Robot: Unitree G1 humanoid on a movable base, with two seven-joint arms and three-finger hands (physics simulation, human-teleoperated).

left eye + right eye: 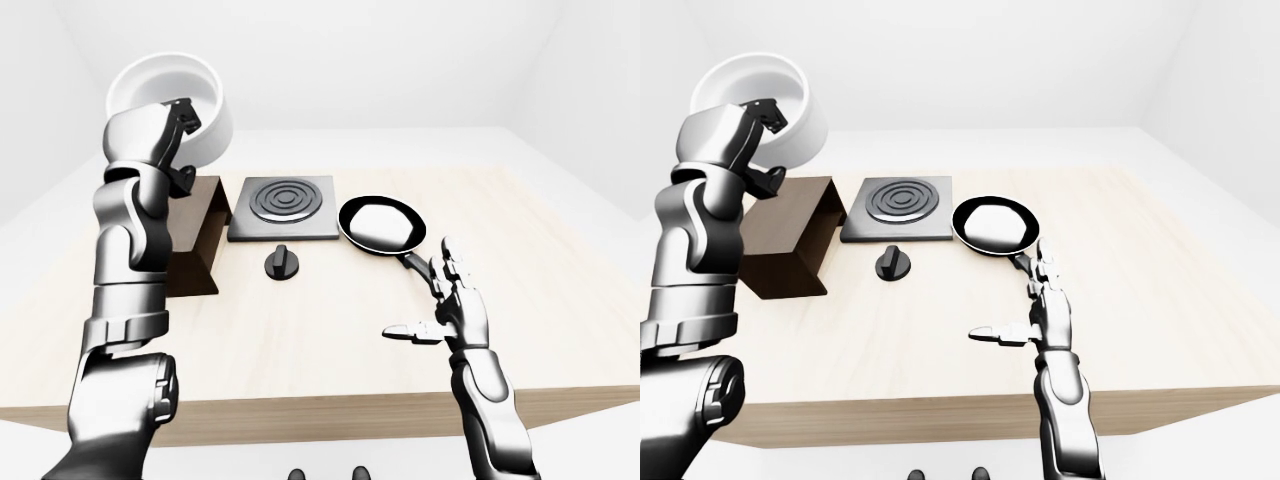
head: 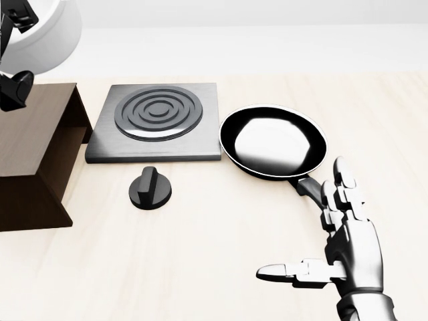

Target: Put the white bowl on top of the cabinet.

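Right-eye view shows the left hand (image 1: pixel 758 125) raised high with its fingers closed over the rim of the white bowl (image 1: pixel 762 105), one digit hooked inside the wall and the rest outside. The bowl is tilted, its open mouth turned partly toward the camera, and it hangs in the air above the cabinet (image 1: pixel 790 235), clear of its top and toward that top's upper-left end. It is a deep, plain, glossy white vessel with a thick rim, and nothing shows inside it.

The carry looks nearly done: the bowl is lifted over its target but not yet set down. The next move, as I judge it, calls for levelling the bowl, lowering it until its base meets the dark wooden top, then opening the fingers.

Right of the cabinet lies the hotplate (image 2: pixel 157 120), with a black knob (image 2: pixel 150 189) below it, and further right the frying pan (image 2: pixel 274 142). Well right of the cabinet, the right hand (image 2: pixel 334 257) hovers over the desk (image 2: pixel 200 267), fingers spread wide, holding nothing.
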